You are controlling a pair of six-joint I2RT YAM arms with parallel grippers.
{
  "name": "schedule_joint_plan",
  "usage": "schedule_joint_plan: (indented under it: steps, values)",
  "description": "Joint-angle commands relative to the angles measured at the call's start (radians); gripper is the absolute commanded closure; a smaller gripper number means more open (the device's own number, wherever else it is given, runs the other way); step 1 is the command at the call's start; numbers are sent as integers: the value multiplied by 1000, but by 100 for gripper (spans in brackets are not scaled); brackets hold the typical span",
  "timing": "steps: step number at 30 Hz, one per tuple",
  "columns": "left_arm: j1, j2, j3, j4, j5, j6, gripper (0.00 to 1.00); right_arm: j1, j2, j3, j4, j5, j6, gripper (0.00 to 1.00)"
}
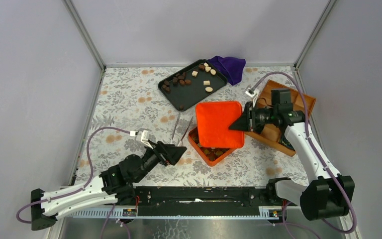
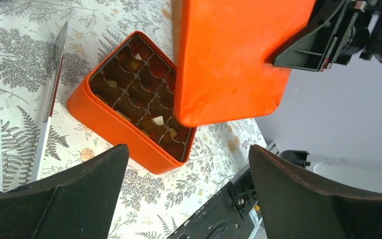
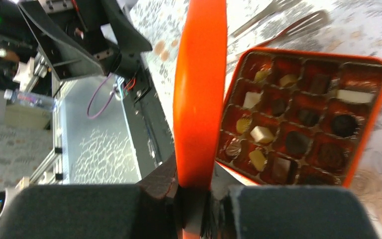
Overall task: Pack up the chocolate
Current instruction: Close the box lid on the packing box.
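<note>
Lid (image 1: 219,123) hanging partly over the orange box (image 2: 114,124) of chocolate (image 3: 261,133).
Your left gripper (image 1: 178,153) is hovering well above the table (image 1: 129,99), jaws spread, just short of the box; your right gripper (image 1: 238,124) is pinching the lid's edge; more chocolate is lying on the black tray (image 1: 194,92) beyond.

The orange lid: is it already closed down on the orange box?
No, the right gripper holds the orange lid raised over the orange box, whose cells with chocolate pieces are partly uncovered.

Overhead looks down; 2 close wrist views share the box (image 2: 113,130).
</note>
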Motion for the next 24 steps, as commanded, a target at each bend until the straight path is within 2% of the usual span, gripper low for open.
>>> schedule_joint_plan:
  steps: [1, 6, 9, 13, 15, 20, 24]
  values:
    - [-5, -55, -7, 5, 54, 138, 2, 77, 39, 96, -234, 17, -209, 100]
    - [-3, -88, -34, 22, 115, 138, 7, 126, 112, 149, -408, -11, -380, 100]
    - [6, -68, -61, 85, 181, 113, 8, 148, 129, 146, -421, -20, -401, 100]
    - [57, 53, -61, 184, 260, 76, 8, 168, 154, 161, -431, -17, -415, 100]
    - [119, 130, -54, 233, 324, 49, 9, 169, 166, 174, -454, -20, -434, 100]
    - [327, 315, -104, 534, 603, -61, 20, 172, 180, 177, -472, -35, -454, 100]
    - [377, 456, -129, 742, 712, -101, 25, 172, 199, 179, -496, -59, -471, 100]
